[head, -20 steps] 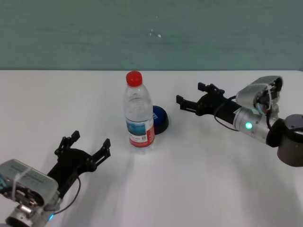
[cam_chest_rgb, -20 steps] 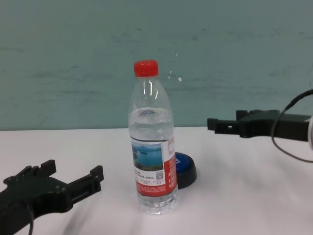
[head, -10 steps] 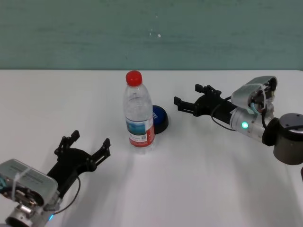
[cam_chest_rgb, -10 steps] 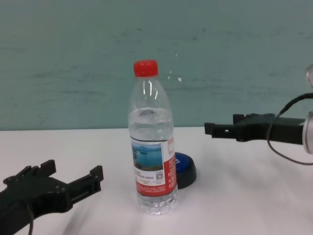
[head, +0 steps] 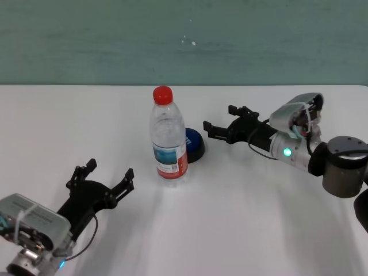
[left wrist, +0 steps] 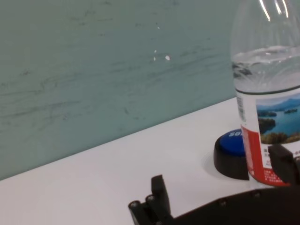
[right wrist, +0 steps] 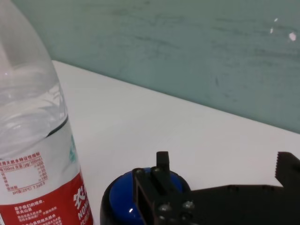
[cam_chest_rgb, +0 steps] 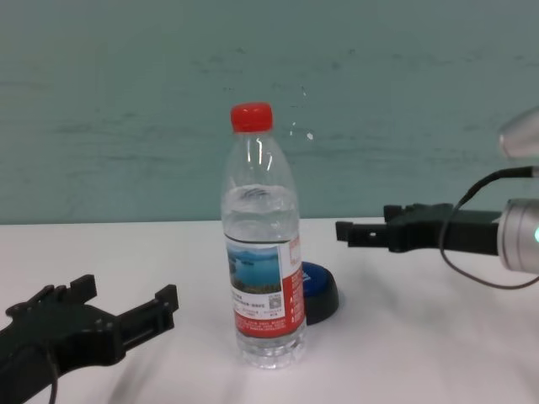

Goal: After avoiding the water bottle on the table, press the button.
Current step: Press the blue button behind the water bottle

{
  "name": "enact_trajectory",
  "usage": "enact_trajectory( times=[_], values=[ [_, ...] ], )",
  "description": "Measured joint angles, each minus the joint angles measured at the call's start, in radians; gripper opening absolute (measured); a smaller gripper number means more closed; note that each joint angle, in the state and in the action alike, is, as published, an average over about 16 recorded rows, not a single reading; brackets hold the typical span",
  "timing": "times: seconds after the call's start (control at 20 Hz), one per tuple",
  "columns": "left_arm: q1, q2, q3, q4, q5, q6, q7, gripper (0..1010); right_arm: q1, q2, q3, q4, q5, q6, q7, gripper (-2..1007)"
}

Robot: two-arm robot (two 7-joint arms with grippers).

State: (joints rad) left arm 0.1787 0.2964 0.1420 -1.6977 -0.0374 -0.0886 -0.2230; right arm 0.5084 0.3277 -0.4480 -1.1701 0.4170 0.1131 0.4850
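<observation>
The water bottle (head: pixel 168 138) stands upright in the middle of the white table (head: pixel 241 218), with a red cap and a red, white and blue label. The blue button (head: pixel 194 144) sits just behind it to the right, partly hidden by it. My right gripper (head: pixel 218 118) is open and hovers above the table just right of the button, fingers pointing at it. In the right wrist view the button (right wrist: pixel 119 199) lies under the fingertips (right wrist: pixel 162 161), next to the bottle (right wrist: pixel 35 140). My left gripper (head: pixel 109 171) is open, parked front left of the bottle.
A teal wall (head: pixel 184 40) runs along the table's far edge. In the chest view the right gripper (cam_chest_rgb: pixel 366 225) is at about the height of the label's top on the bottle (cam_chest_rgb: pixel 261 269), above the button (cam_chest_rgb: pixel 322 290).
My right gripper has moved left toward the button and bottle, staying open. The left arm, bottle and button have not moved.
</observation>
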Motion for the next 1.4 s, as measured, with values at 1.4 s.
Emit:
enact_trajectory(
  times=[1.4],
  values=[
    [0.0, 0.0, 0.0, 0.0, 0.0, 0.0, 0.0, 1000, 0.096, -0.07, -0.044, 0.172, -0.04, -0.018, 0.057, 1004]
  ],
)
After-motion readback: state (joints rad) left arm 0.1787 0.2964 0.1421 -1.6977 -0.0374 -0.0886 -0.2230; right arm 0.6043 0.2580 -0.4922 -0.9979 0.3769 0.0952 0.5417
